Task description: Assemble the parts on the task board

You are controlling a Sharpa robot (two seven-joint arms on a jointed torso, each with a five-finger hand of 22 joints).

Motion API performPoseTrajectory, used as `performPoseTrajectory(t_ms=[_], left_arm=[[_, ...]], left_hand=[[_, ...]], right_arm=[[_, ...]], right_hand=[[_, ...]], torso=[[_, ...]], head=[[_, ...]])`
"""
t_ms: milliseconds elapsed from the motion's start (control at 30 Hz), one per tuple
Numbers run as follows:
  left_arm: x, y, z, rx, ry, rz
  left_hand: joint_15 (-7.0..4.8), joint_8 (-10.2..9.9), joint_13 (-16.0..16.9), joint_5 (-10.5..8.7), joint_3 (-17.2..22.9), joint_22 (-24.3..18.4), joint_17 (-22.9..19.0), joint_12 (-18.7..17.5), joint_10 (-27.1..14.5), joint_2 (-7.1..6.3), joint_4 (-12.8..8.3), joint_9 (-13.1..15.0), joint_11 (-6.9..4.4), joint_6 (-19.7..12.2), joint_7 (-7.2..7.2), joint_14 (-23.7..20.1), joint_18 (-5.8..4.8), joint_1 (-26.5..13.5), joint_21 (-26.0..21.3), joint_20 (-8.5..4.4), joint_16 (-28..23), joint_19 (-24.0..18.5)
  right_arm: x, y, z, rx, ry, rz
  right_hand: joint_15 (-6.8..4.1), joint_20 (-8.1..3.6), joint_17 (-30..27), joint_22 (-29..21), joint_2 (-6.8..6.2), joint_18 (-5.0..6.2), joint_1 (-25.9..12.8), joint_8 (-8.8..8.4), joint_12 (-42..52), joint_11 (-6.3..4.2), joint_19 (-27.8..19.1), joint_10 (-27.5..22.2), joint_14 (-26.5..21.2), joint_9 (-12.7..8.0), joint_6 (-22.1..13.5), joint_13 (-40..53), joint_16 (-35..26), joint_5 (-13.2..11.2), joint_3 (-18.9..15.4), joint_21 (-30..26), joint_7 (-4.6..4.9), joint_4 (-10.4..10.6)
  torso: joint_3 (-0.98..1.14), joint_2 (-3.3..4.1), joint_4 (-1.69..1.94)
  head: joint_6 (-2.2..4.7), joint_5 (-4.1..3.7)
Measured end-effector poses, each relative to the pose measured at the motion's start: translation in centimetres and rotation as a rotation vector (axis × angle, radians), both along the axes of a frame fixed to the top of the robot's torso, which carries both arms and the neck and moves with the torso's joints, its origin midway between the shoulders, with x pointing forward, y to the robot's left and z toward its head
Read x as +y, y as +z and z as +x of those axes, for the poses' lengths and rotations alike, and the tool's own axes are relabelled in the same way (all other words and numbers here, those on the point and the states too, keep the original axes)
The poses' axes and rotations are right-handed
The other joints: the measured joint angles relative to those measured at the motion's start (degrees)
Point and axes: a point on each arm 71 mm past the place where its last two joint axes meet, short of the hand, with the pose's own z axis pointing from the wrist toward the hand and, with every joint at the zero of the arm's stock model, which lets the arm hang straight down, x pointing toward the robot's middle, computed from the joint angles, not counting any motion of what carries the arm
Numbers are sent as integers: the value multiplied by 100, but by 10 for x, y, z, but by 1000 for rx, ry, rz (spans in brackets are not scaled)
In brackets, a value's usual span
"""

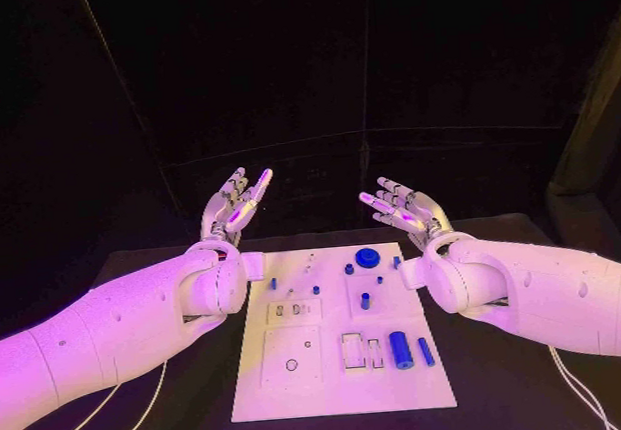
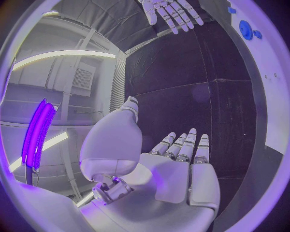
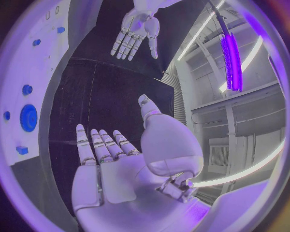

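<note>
Both hands are up off the table and empty. My left hand (image 1: 238, 206) hangs past the board's far left corner, fingers spread and pointing away, holding nothing; its wrist camera shows the palm (image 2: 181, 179) flat with the fingers straight and side by side. My right hand (image 1: 404, 211) hangs past the far right corner, just as open, fingers fanned and nothing between them; from its own wrist the palm (image 3: 111, 179) looks bare too. Each wrist camera also catches the other hand across the gap, well apart.

I see the board (image 1: 275, 398) lying on the black table (image 1: 156, 262) between my two forearms, untouched by either hand. On it, a blue disc (image 1: 368, 259) sits near the far right corner, with a small blue knob (image 1: 350, 269) just to its left. Toward the near right lie a thick blue cylinder (image 1: 401, 349) and a thinner blue pin (image 1: 426, 351) side by side, close but apart. A small blue piece (image 1: 274, 283) sits on the far left side beside my left wrist. Several other small pieces in the middle are too small for me to make out.
</note>
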Motion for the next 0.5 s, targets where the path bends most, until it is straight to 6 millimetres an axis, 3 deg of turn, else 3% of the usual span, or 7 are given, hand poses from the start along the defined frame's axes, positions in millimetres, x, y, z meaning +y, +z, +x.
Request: performPoseTrajectory(t_ms=[233,300,400,433,500], left_arm=[[-2,3,4,-27,-39,-27],[1,3,3,-29,-43,-30],[21,3,3,-30,-21,-20],[25,3,3,-30,-16,-19],[25,3,3,-29,-21,-23]], left_hand=[[46,0,3,11,20,11,15,23,48,28,31,4,63,39,-5,87,0,127,20,42,21,19],[48,18,9,11,20,11,20,23,51,30,31,5,66,66,9,90,1,128,21,42,22,20],[87,22,17,11,36,17,30,23,117,61,46,13,132,108,9,133,0,159,21,64,21,42],[88,22,17,11,36,17,33,23,134,61,46,17,149,123,19,171,-1,159,21,64,40,42],[104,27,28,11,39,25,47,44,186,96,44,25,198,195,28,268,0,195,47,80,51,57]], right_arm=[[6,-1,7,2,116,-37],[4,-1,9,-2,129,-48],[-15,-2,14,-24,114,-93],[-19,-2,15,-30,111,-105],[-23,-1,15,-45,116,-125]], right_hand=[[43,37,31,28,39,5,325,27,53,46,250,420,391,31,332,34,28,64,29,40,24,-174],[44,40,44,45,36,92,411,37,57,48,373,582,556,43,459,46,63,64,36,68,31,-225],[50,43,66,67,59,100,526,66,98,61,610,902,931,63,710,66,99,64,44,106,49,-315],[48,42,76,76,53,179,575,73,99,62,702,1041,1086,70,820,74,111,64,50,129,58,-344],[42,48,93,87,69,177,631,99,115,63,856,1297,1357,87,1024,89,111,64,56,131,75,-390]], torso=[[0,-1,0],[0,3,-8],[-1,27,-40],[-1,35,-46],[-1,47,-54]], head=[[-1,0],[-5,-1],[-23,6],[-33,7],[-45,8]])
